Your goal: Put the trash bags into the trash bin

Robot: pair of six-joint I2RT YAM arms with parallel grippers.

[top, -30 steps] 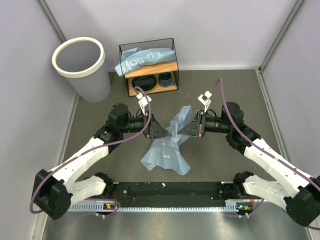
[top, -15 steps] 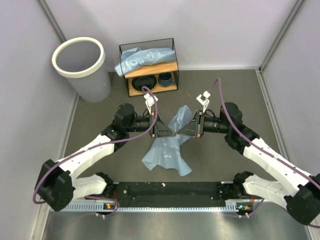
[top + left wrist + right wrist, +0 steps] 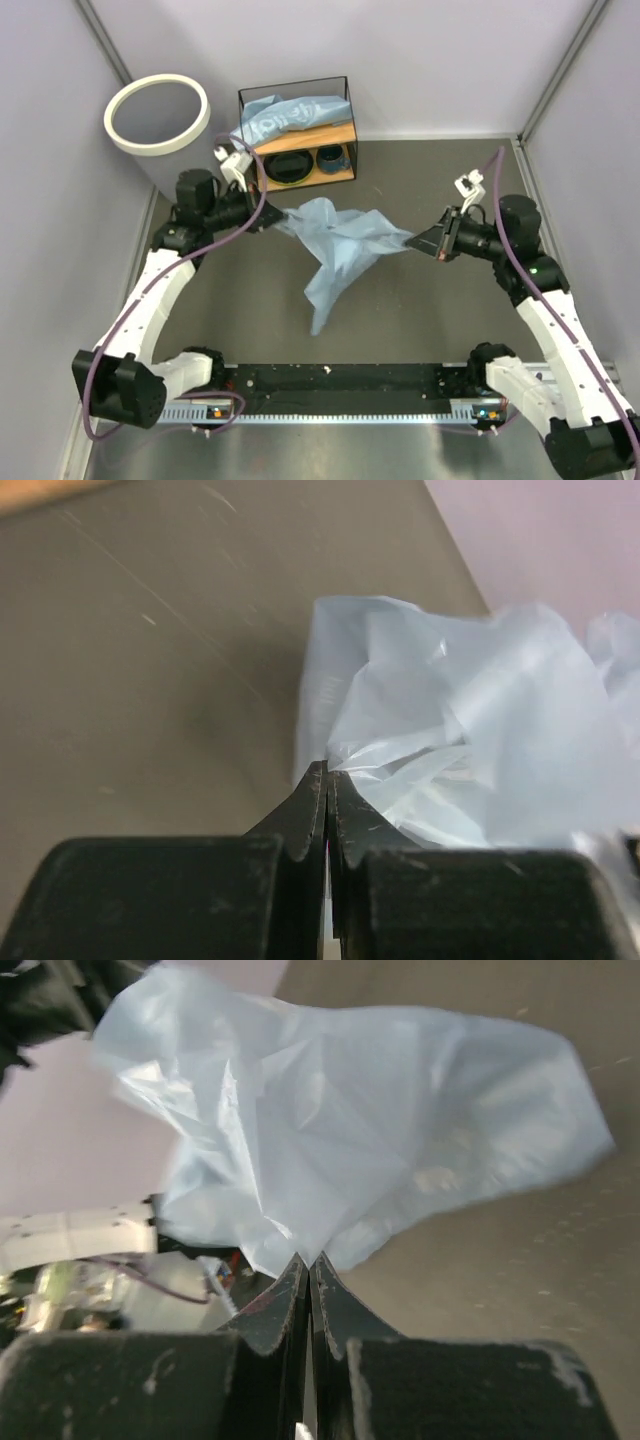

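A thin, crinkly, translucent light-blue trash bag hangs in the air above the middle of the dark grey, scuffed surface, strung between the two arms. The left jaws are pressed together on a bunched corner of the film at its left end; in the left wrist view their black tips meet with only a hairline gap, and the plastic fans out from them in sharp creases and glossy folds. The right jaws are likewise clamped on a pinched point of the film at its right end, the sheet billowing away from the tips in broad, soft wrinkles. Between the two grips the film is drawn into a rumpled band, and a long, floppy tail of it droops from the middle toward the surface; whether its tip touches cannot be told. A second trash bag, crumpled and bearing white lettering, lies on top of the black-wire-framed wooden shelf, whose lower board carries a dark bowl and a dark cup. The trash bin, round with a thick white ring rim, stands in the far left corner, just beyond the left arm's wrist and well apart from the held film.
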